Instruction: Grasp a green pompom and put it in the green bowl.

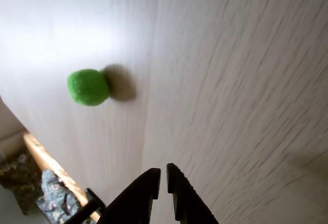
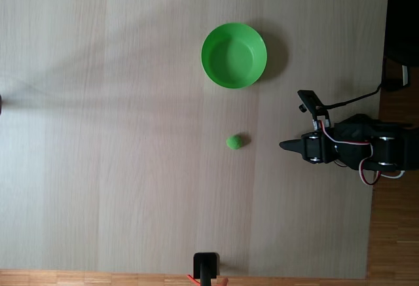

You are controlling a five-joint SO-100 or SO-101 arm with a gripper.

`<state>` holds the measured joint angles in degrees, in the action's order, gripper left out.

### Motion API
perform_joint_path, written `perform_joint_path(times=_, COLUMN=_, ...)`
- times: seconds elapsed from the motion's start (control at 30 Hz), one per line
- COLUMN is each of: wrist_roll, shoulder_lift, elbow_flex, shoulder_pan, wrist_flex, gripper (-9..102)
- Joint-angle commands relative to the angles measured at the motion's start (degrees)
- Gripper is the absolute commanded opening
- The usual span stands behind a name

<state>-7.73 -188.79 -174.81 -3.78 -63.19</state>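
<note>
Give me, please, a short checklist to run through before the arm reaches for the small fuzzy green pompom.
1. Small fuzzy green pompom free on the pale wooden table: ok.
2. Round green plastic bowl upright and empty: ok.
3. Black two-finger gripper holds nothing: ok.
4. Jaws wide enough for the pompom: not ok, nearly closed.
5. Gripper lined up with the pompom: not ok in the wrist view, where it lies up and left.

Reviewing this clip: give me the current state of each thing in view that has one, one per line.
green pompom: loose on the table, not gripped, outside the bowl.
green bowl: upright, empty.
gripper: jaws nearly shut, holding nothing, short of the pompom.
table: light wood, bearing bowl and pompom.
</note>
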Motion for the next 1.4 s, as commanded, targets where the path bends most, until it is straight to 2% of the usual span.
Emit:
perform_joint_path(times=0.0, wrist_roll=0.2, shoulder_lift=-3.3, elbow_flex=0.8, shoulder_pan=0.4, wrist_flex=-0.1, gripper=0)
perform_joint_path(times=0.87, wrist_roll=-0.4, shoulder_lift=-2.5, elbow_flex=0.9, shoulder_pan=0.3, wrist_flex=0.6, gripper=0)
perform_joint_path(times=1.0, wrist_roll=-0.5, shoulder_lift=3.6, elbow_flex=3.2, shoulder_pan=0.3, wrist_flex=1.1, gripper=0)
perform_joint_path(times=1.37, wrist_roll=-0.4, shoulder_lift=35.9, elbow_flex=28.5, shoulder_pan=0.3, wrist_flex=7.4, gripper=0)
